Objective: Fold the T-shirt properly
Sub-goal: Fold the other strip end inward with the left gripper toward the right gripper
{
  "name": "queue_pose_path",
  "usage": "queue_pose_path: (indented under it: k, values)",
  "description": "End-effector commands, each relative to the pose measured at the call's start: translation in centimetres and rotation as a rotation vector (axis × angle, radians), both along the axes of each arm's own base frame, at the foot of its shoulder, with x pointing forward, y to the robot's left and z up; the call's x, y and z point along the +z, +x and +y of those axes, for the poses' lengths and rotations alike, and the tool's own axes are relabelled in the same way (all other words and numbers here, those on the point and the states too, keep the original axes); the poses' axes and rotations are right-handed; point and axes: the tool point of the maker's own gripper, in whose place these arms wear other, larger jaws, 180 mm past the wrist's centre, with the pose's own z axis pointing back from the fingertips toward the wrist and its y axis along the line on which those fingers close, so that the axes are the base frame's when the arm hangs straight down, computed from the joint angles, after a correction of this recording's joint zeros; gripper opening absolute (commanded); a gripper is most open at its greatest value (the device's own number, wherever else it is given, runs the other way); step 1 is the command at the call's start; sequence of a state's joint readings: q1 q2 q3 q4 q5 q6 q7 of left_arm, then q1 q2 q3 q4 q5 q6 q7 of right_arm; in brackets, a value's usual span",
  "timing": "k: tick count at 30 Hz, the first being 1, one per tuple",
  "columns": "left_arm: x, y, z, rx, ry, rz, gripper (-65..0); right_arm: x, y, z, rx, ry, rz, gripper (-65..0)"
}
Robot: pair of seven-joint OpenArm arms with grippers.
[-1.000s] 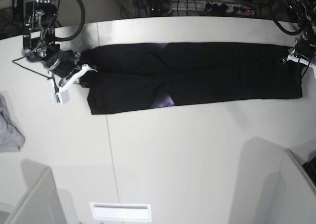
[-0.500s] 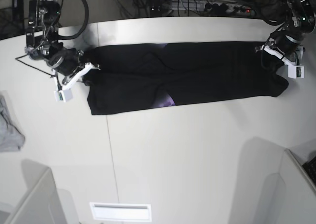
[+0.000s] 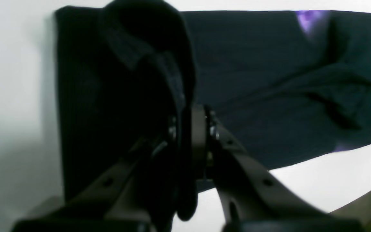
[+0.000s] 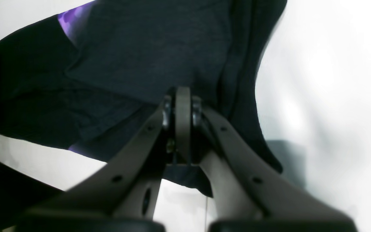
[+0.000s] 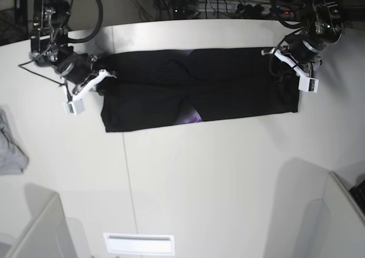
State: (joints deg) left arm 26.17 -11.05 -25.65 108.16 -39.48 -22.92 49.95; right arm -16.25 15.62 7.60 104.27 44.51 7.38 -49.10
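the t-shirt (image 5: 199, 90) lies on the white table (image 5: 217, 178) as a long narrow band, sides seemingly already folded in, so the crosswise folds look left to do; the left gripper (image 5: 282, 64) is clamped on one end's lifted hem, the right gripper (image 5: 94, 84) is pinched on the other end; no containers show, only a grey cloth (image 5: 10, 150) at the table's edge

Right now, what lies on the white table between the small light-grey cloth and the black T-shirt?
In the base view, only bare white table separates the small light-grey cloth from the black T-shirt; nothing lies between them.
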Motion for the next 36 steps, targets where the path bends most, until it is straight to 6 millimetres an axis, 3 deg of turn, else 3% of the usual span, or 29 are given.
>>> queue_pose_path:
  k: [1, 14, 23, 32, 36]
  values:
    - [1.2, 0.9, -0.6, -0.012, -0.018, -0.051, -65.0, 1.1, 0.8, -0.2, 0.003, -0.001, -0.046, -65.0]
    - [0.9, 3.4, -6.8, -0.074, -0.127, -0.042, -65.0, 1.2, 0.8, -0.2, 0.001, -0.002, -0.048, -65.0]
    - [0.8, 3.3, -8.5, -0.087, -0.164, -0.037, -65.0, 1.2, 0.9, -0.2, 0.001, -0.002, -0.049, -65.0]
    - [0.7, 3.3, -8.5, -0.085, -0.163, -0.034, -65.0, 1.2, 0.9, -0.2, 0.001, -0.002, -0.051, -65.0]
    - [-0.3, 3.0, -8.3, -0.073, -0.173, -0.002, -65.0, 1.2, 0.9, -0.2, 0.001, -0.002, -0.049, -65.0]
